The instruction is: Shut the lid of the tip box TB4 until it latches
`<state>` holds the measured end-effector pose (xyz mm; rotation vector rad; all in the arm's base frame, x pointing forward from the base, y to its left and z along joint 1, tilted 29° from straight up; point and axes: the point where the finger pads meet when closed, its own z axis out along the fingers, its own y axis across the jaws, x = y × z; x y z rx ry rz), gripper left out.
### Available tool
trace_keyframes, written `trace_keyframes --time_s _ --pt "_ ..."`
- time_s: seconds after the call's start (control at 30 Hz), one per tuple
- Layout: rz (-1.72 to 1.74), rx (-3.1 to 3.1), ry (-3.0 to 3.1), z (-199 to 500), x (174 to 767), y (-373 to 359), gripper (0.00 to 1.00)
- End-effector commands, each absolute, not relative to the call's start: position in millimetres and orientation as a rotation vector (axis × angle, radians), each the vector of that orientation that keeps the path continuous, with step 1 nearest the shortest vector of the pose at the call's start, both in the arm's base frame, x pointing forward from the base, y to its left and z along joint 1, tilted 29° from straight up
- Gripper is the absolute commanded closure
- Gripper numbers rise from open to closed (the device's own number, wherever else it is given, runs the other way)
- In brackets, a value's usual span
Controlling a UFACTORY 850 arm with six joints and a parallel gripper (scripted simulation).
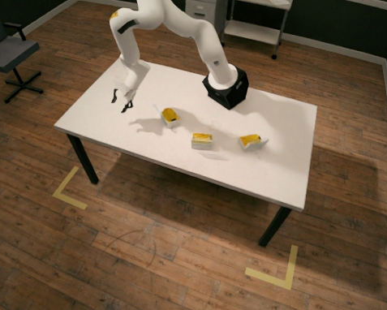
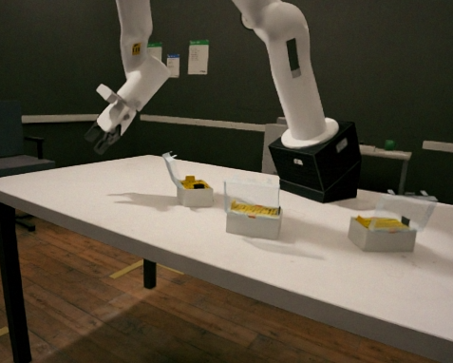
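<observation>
Three white tip boxes with yellow racks stand on the white table [image 1: 109, 122] [image 2: 80, 200], all with clear lids raised. The left box [image 1: 170, 117] [image 2: 194, 191] has its lid [image 2: 171, 167] tilted back to the left. The middle box [image 1: 202, 140] [image 2: 254, 219] has its lid [image 2: 252, 192] upright. The right box [image 1: 251, 142] [image 2: 382, 233] has its lid [image 2: 407, 207] leaning back to the right. I cannot read which box is TB4. My gripper [image 1: 122, 101] [image 2: 100, 137] is open and empty, in the air above the table's left part, well left of the left box.
The arm's black base [image 1: 225, 88] [image 2: 318, 163] sits on the table behind the boxes. An office chair [image 1: 9, 53] stands on the floor to the left. A shelf trolley [image 1: 256, 24] stands behind the table.
</observation>
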<state>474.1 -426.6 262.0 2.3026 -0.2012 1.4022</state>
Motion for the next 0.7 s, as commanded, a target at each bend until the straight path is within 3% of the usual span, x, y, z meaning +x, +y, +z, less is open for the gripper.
trace_keyframes --time_s 0.0,0.67 --pt "1.388 2.318 -0.177 257.5 454.3 -426.9 0.00" --pt "1.284 2.419 -0.030 234.5 374.0 -413.9 0.00"
